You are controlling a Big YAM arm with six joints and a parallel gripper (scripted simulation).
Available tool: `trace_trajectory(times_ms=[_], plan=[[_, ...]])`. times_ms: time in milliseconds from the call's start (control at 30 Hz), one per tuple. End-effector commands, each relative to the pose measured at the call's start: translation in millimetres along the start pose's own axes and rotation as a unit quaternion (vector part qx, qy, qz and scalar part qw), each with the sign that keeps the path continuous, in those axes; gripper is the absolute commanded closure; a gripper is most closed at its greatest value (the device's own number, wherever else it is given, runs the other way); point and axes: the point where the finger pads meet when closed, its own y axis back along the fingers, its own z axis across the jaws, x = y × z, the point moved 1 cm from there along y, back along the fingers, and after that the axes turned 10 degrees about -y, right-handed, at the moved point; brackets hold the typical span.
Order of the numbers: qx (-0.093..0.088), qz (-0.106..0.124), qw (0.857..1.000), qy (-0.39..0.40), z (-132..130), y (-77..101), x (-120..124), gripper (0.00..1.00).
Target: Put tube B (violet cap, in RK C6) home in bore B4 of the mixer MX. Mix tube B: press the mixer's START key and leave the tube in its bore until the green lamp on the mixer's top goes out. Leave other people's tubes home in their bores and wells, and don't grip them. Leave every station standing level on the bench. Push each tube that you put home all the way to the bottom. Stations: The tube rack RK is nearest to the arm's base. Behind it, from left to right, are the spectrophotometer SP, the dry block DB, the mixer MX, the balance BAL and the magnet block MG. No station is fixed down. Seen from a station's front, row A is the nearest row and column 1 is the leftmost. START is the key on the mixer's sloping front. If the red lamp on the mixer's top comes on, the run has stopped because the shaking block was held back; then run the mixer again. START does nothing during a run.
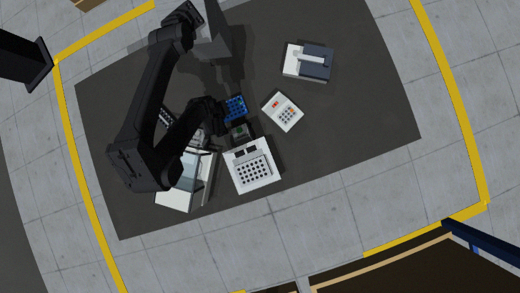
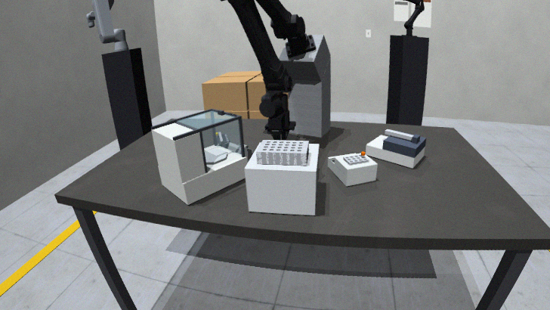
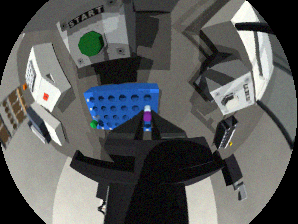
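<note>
Now, my gripper [image 3: 147, 113]: clenched on tube B [image 3: 147, 116], one finger on each side of it, just under its violet cap.
Tube B: upright at the right end of the blue rack RK [image 3: 123, 103], in an inner row; its cap stands above the rack's top.
Tube against hand: straight ahead of my wrist and centred between my fingertips; whether its foot has left the well I cannot tell.
Rack RK from above: a blue block [image 1: 236, 107], partly under my wrist, with its far end free.
Other tube in the rack: a green-capped one [image 3: 93, 123] at the left end of the rack, well apart from my fingers.
Mixer MX [image 1: 268, 174]: a white box just beyond the rack, its grey bore block [image 1: 252, 169] on top showing only dark holes.
START key [image 3: 91, 43]: a round green button on the mixer's sloping front, facing the rack and apart from my hand.
Dry block DB [image 1: 277, 120]: right of the rack in the top view, with an orange-capped tube [image 1: 291, 109] in it.
Balance BAL [image 2: 169, 153]: the glass-fronted white box left of the mixer in the exterior view.
Arm [image 2: 269, 72]: reaching down behind the mixer, my fingers hidden there in the exterior view.
</note>
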Motion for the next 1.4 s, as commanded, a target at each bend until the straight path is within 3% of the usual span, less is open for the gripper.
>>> trace_trajectory(times_ms=[0,533,600,733,1367], plan=[[0.002,-0.006,1.0,0.002,-4.4,-0.3,-4.3,0.91],[0.003,-0.006,1.0,0.002,-4.7,-0.3,-4.3,0.91],[0.002,-0.009,1.0,0.002,-4.8,5.5,-5.7,0.91],[0.001,0.008,1.0,0.003,-3.4,12.4,10.4,0.91],[-0.002,0.007,1.0,0.003,0.8,21.0,10.7,0.91]])
